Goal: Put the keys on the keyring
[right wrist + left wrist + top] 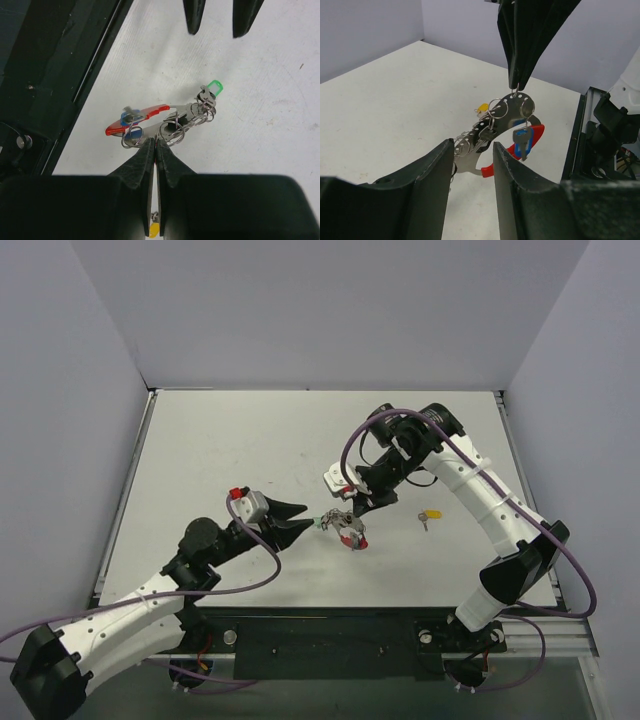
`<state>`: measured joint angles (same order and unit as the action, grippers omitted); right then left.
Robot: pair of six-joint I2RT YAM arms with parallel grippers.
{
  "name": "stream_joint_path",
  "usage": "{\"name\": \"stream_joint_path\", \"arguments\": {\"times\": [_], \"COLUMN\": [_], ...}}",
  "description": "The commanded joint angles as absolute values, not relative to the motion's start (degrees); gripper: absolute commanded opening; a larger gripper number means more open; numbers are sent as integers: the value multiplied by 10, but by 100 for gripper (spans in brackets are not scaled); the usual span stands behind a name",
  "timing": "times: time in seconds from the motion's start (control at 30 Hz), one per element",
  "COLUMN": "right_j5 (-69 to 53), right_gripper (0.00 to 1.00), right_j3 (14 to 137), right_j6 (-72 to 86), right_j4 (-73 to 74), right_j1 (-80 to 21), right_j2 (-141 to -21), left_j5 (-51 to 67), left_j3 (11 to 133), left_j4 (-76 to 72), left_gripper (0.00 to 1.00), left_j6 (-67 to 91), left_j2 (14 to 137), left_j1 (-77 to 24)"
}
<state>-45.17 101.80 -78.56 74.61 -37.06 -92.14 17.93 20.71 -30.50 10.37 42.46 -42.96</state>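
In the top view, the keyring [352, 532] is just toward 5 o'clock of the middle of the table [250, 440]. It hangs under the right gripper [352, 510], whose tips pinch its upper edge from 12 o'clock. One key hangs on the keyring toward 9 o'clock, another toward 5 o'clock. The left gripper [306, 516] lies at 9 o'clock of the keyring, near it but apart, with its 2 fingers spread and pointing toward 3 o'clock. 1 loose key [430, 516] lies on the table at 3 o'clock of the keyring, well apart from it.
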Motion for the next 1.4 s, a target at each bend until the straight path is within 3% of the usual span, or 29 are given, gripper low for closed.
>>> {"name": "stream_joint_path", "arguments": {"times": [0.0, 0.43, 0.67, 1.37], "right_j5": [-516, -574, -584, -596], "right_gripper": [0, 0, 0, 0], "right_j3": [1027, 1000, 987, 981], "right_j6": [-795, -794, -797, -795], "right_j4": [877, 875, 874, 869], "right_j1": [-367, -365, -362, -346], "right_j2": [-901, -905, -904, -896], "left_j5": [181, 98, 54, 80], "left_j3": [229, 260, 272, 279], "left_j4": [-431, -497, -518, -496], "left_gripper": [46, 43, 36, 33], "left_j6": [103, -49, -74, -77], "left_j2": [478, 598, 620, 613], "left_j1": [-474, -590, -606, -615]}}
